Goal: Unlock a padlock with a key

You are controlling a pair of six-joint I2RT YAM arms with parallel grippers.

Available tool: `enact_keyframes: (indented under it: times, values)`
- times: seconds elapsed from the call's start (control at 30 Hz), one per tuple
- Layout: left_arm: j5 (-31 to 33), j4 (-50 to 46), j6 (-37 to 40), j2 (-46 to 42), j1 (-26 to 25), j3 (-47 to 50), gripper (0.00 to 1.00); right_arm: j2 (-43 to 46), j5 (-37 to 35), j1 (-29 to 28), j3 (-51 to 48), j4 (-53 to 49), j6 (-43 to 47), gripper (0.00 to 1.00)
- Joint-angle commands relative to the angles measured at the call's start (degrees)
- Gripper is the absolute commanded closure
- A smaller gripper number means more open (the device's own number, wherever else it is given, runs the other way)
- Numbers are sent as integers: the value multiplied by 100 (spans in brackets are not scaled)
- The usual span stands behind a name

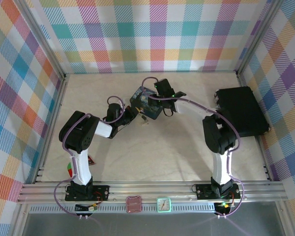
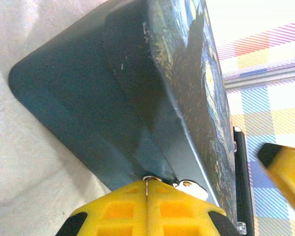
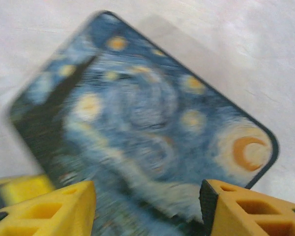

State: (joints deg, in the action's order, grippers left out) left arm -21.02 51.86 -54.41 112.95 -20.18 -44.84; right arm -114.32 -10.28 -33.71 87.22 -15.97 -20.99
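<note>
My left gripper [image 2: 148,183] is shut, and a thin silvery metal piece, the key [image 2: 148,178], is pinched edge-on between its yellow fingers. A pale bit with a hole [image 2: 191,187] sticks out just right of the tips. I cannot tell what it is. These tips press against the near side of the blue starry-night tin [image 2: 137,98]. From above, the left gripper [image 1: 136,113] meets the tin [image 1: 145,101] at its front edge. My right gripper [image 3: 147,211] hovers open over the tin's painted lid [image 3: 147,113], nothing between its fingers. The padlock is hidden.
A black case [image 1: 242,110] lies at the right wall. A red triangular piece [image 1: 91,159] sits near the left arm's base. Checked walls close in the table on three sides. One right finger [image 2: 285,172] shows beside the tin in the left wrist view.
</note>
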Motion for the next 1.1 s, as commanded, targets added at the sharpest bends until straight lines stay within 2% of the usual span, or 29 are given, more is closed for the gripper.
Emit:
enact_keyframes:
  times: [0.0, 0.3, 0.47, 0.6, 0.7, 0.87, 1.07]
  values:
    - [323, 176, -199, 41, -29, 175, 100, -146, -512, -38, 188, -218, -543, 42]
    - [484, 316, -297, 8, -21, 274, 100, -306, -886, -12, -116, -364, -1075, 41]
    - [208, 599, -344, 182, -21, 223, 100, -275, -755, 3, -196, -272, -1052, 41]
    - [10, 761, -333, 273, -29, 176, 79, -296, -619, 14, -127, -257, -1003, 41]
    - [51, 593, -342, 298, -46, 186, 69, -284, -584, 14, -115, -245, -999, 41]
    - [159, 337, -264, 321, -116, 144, 68, -257, -562, 20, -111, -216, -972, 41]
    - [141, 481, -392, 542, -281, -82, 69, -248, -555, 23, -82, -222, -933, 41]
